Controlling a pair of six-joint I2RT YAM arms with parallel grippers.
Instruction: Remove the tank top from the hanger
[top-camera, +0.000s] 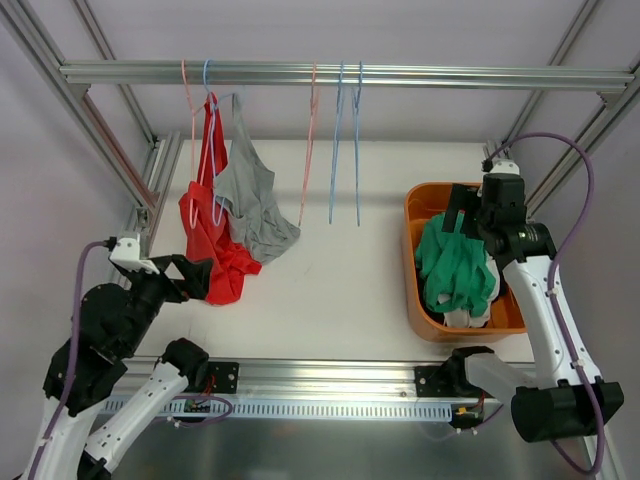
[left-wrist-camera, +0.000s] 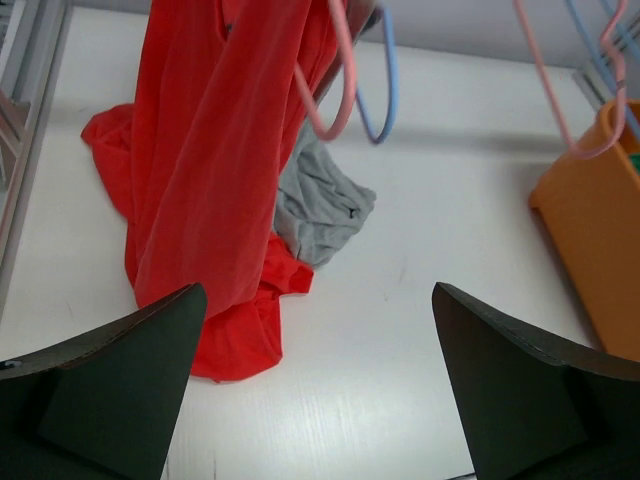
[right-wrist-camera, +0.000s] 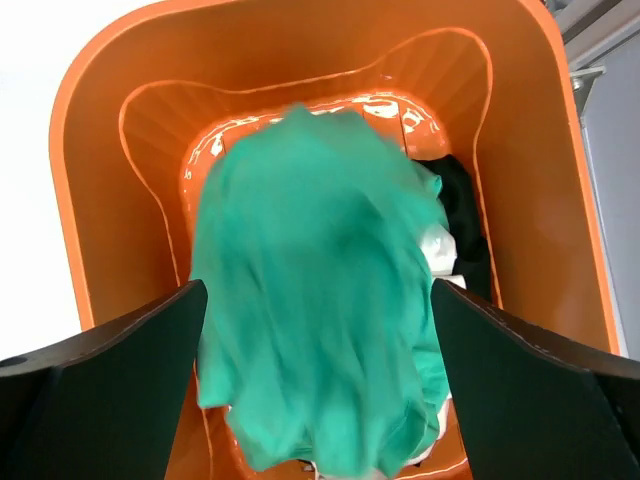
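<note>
At the near left, the left gripper stands unclenched and empty just beside the crumpled hem of the red fabric tank top, likely lined up for it. To the right, the right gripper is spread wide above the orange plastic bin, and the green cloth garment lies loose inside. The red tank top hangs lengthwise, straps up, hem pooled on the white table. The grey tank top hangs beside it, both under the aluminium rail.
</note>
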